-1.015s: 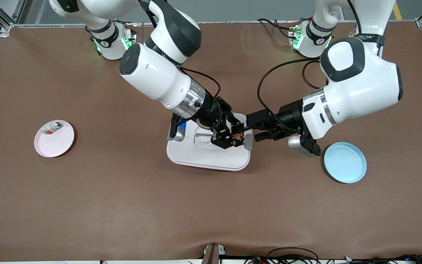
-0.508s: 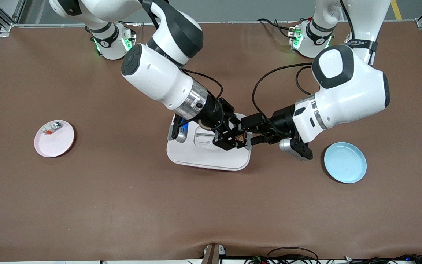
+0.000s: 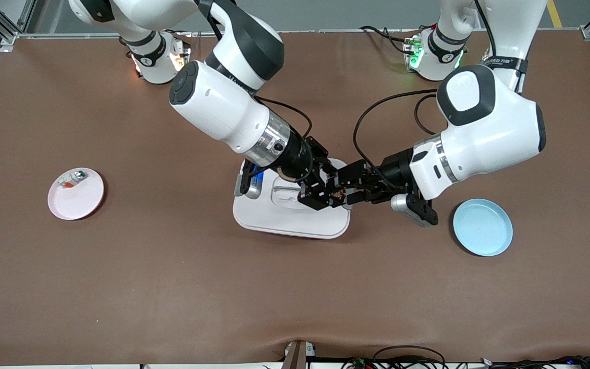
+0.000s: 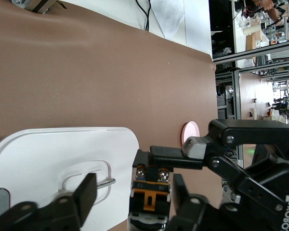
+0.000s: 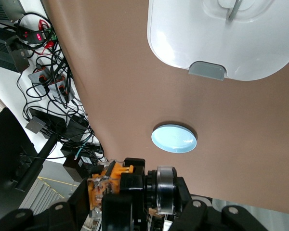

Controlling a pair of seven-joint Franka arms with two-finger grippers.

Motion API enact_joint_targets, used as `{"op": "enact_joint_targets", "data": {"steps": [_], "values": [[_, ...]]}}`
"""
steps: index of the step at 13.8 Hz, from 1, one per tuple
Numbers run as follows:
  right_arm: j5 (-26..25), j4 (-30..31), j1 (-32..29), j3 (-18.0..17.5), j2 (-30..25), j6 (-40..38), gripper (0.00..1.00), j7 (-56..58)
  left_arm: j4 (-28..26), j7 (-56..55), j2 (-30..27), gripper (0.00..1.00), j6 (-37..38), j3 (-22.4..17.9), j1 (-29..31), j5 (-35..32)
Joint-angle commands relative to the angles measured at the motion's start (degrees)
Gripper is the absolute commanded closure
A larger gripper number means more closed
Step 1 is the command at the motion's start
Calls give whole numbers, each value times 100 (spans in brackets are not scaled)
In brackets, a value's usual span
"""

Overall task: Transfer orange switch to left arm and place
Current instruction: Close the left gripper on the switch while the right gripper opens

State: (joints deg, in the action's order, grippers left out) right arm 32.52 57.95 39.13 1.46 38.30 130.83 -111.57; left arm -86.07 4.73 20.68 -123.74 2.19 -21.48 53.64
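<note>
Gripping the orange switch (image 3: 335, 194) over the box (image 3: 291, 215), the right tool (image 3: 332, 197) is partly hiding it; the left tool (image 3: 348, 189), fingers spread, has moved closer.

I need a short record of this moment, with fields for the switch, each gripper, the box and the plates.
switch: orange switch, in the air over the box, between both grippers
right gripper: shut on the switch, over the box
left gripper: open, fingers around the switch, at the box's edge toward the left arm's end
box: white box, mid table, lid on
blue plate: toward the left arm's end
pink plate: toward the right arm's end, holds a small white part
</note>
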Motion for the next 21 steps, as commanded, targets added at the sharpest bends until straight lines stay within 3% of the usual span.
{"op": "enact_joint_targets", "data": {"steps": [1, 7, 8, 9, 13, 16, 21], "values": [[105, -328, -28, -23, 142, -58, 100, -76, 72, 151, 50, 100, -124, -8, -32, 111], [105, -328, -72, -23, 125, -110, 100, -76, 72, 169, 41, 100, -124, -8, -32, 76], [105, -328, -81, -23, 125, -154, 37, -76, 72, 160, 41, 100, -124, -8, -32, 76], [105, -328, -81, -14, 125, -154, 0, -76, 72, 160, 41, 100, -124, -8, -32, 76], [105, -337, -299, -5, 99, -469, 0, 29, 72, 160, 6, 100, -124, -8, 3, 41], [96, -469, -642, -5, 29, -1382, 0, 870, 11, 125, -187, 100, -45, -17, 73, -20], [-227, -469, -1082, 56, -138, -2737, 0, 2488, 2, 28, -573, 100, 973, -52, 529, -852]]}}
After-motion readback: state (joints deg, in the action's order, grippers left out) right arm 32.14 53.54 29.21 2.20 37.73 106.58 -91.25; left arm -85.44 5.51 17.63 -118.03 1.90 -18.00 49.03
